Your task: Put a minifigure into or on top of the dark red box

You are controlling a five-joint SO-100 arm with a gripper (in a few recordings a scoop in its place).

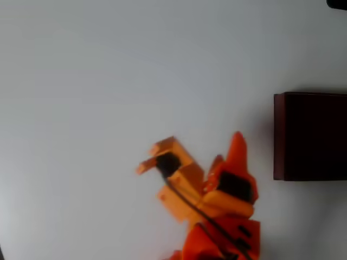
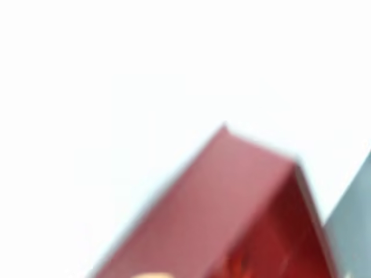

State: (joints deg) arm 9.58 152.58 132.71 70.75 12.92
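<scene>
The dark red box (image 1: pixel 312 135) stands at the right edge of the overhead view, cut off by the frame, its inside very dark. My orange gripper (image 1: pixel 230 154) sits left of the box and a little nearer the front, its pointed finger (image 1: pixel 237 145) aimed toward the back. A gap of table separates it from the box wall. The wrist view is blurred: the dark red box (image 2: pixel 226 202) fills the lower right, one outer wall facing me. A brighter red smear (image 2: pixel 240 263) inside it is too blurred to identify. The minifigure is hidden.
The white table (image 1: pixel 108 81) spreads open to the left and back of the arm. The orange arm body (image 1: pixel 222 238) rises from the bottom edge. A small dark object (image 1: pixel 337 3) sits in the top right corner.
</scene>
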